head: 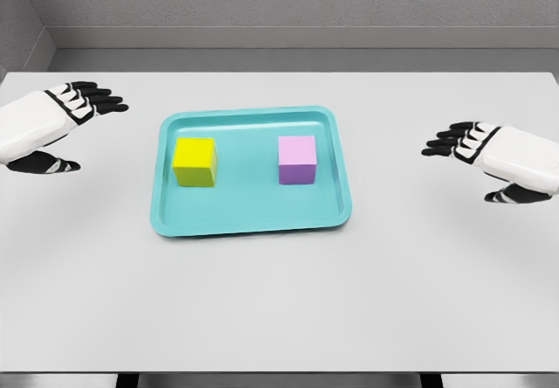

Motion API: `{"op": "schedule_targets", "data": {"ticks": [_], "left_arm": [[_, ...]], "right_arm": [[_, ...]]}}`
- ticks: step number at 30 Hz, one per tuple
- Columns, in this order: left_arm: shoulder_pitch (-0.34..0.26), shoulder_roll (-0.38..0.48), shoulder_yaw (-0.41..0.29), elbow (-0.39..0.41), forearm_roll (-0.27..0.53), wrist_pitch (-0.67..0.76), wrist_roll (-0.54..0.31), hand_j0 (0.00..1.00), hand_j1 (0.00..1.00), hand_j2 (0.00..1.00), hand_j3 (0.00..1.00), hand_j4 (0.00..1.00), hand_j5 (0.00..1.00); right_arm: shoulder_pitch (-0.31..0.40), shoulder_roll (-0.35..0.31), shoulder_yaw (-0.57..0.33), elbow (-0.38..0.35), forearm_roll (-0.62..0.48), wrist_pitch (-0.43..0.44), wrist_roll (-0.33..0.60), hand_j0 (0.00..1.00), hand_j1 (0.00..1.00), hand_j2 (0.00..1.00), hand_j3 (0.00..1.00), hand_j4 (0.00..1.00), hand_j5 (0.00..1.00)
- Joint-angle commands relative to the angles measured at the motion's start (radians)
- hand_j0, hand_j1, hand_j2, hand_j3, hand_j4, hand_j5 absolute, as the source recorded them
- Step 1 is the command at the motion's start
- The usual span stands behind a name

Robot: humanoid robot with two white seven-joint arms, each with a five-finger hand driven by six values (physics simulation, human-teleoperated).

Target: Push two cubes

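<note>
tray (253,222): yellow cube (194,161), pink cube (297,159) (well apart) | left hand (61,117), right hand (489,148): seemingly open, outside rims

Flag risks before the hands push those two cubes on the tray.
1. Both cubes, yellow cube and pink cube, sit inside the teal tray; its raised rim could stop a cube or tip it.
2. The left hand and right hand are outside the tray, open; coming in low, the fingers might hit the rim and shift the tray.

Teal tray (166,222) on white table (279,309)
</note>
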Motion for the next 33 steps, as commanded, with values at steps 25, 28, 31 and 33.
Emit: {"op": "schedule_targets", "data": {"ticks": [25,28,31,33], "left_arm": [[-0.198,-0.048,-0.19,0.088,-0.406,0.001,-0.254,1.0,1.0,1.0,1.0,1.0,1.0],[-0.219,-0.063,-0.239,0.105,-0.409,0.001,-0.26,1.0,1.0,1.0,1.0,1.0,1.0],[-0.242,-0.095,-0.248,0.144,-0.426,0.001,-0.26,1.0,1.0,1.0,1.0,1.0,1.0],[-0.259,-0.111,-0.248,0.159,-0.427,0.001,-0.26,1.0,1.0,1.0,1.0,1.0,1.0]], "right_arm": [[-0.479,0.115,0.287,0.107,0.131,0.001,0.301,0.94,0.94,0.94,0.94,0.94,0.94],[-0.528,0.13,0.293,0.181,0.125,0.001,0.32,0.96,0.96,0.96,0.96,0.96,0.96],[-0.686,0.142,0.529,0.221,0.09,0.001,0.32,0.96,0.96,0.96,0.96,0.96,0.96],[-0.699,0.145,0.532,0.217,0.09,0.001,0.32,0.96,0.96,0.96,0.96,0.96,0.96]]}}
